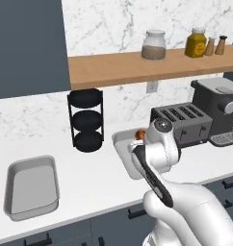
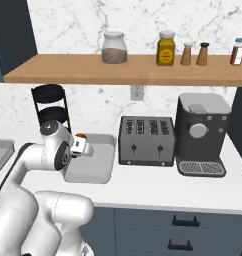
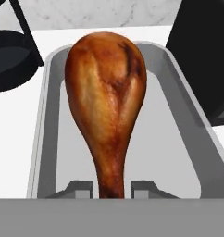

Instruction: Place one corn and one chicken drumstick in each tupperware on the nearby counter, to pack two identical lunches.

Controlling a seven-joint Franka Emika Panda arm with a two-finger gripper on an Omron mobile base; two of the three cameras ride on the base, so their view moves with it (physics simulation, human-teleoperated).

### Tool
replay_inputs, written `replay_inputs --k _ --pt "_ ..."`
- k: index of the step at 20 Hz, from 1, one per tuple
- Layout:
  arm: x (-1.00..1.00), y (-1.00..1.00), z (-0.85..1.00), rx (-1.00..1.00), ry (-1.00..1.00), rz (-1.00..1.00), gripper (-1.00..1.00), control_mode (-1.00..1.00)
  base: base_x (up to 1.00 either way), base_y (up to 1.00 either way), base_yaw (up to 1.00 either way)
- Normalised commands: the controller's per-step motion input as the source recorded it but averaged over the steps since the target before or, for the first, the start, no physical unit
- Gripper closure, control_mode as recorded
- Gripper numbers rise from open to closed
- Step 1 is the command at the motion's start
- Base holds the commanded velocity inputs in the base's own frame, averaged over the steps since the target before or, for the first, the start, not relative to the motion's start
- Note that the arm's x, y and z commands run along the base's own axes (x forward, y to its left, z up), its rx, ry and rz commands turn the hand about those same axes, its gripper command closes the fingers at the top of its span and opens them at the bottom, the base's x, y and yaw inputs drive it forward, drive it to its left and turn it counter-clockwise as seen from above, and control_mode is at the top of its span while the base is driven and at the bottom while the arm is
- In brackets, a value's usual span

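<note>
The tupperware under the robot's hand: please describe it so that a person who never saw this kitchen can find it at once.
On the long white counter, look below the wooden shelf for the toaster. The tupperware lies just left of it, right of the black round rack. It is a shallow light-grey tray; unlike the other tray far left, the hand holds a drumstick over it.

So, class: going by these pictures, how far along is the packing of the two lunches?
Nothing looks packed yet: the left tupperware is empty, and the one by the toaster shows no food on its floor. In hand: the gripper is shut on a chicken drumstick above that tray. Left: release it, then add the other drumstick and both corns.
</note>
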Motion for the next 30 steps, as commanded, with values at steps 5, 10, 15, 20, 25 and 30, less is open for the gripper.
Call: replay_inputs --k 5,10,15,20,25,30 --pt "0.44 0.00 -0.63 0.00 0.08 0.08 1.00 -1.00 0.00 0.00 0.00" --pt "0.25 0.00 -0.71 0.00 -0.01 0.08 1.00 -1.00 0.00 0.00 0.00" --pt "0.06 0.00 -0.53 0.00 -0.07 0.03 1.00 -1.00 0.00 0.00 0.00" --pt "0.02 0.00 -0.42 0.00 -0.01 0.01 1.00 -1.00 0.00 0.00 0.00" --pt "0.10 0.00 -0.28 0.00 0.00 0.00 -1.00 -1.00 0.00 0.00 0.00" --pt "0.21 0.00 -0.12 0.00 -0.01 0.00 -1.00 -1.00 0.00 0.00 0.00"
